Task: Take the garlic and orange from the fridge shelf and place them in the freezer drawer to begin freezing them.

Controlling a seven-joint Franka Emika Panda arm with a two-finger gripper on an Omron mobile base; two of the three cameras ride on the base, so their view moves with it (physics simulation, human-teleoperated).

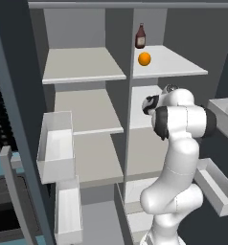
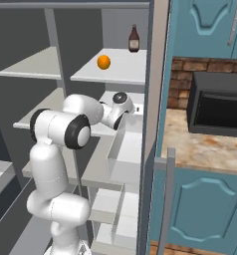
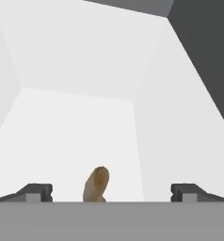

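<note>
Your gripper [image 3: 111, 193] has its jaws spread wide over a small brown garlic [image 3: 96, 183] at 6 o'clock in a pale box; the orange [image 1: 144, 59] sits on the fridge shelf [image 1: 183, 64] just beside the bottle [image 1: 140, 37].

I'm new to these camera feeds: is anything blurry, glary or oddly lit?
Left base view: flat, even light, the orange sharp on the fridge shelf. Right base view: equally crisp, no glare. Hand view: pale washed-out walls, soft shading, a tan object slightly blurred between the open gripper.
</note>
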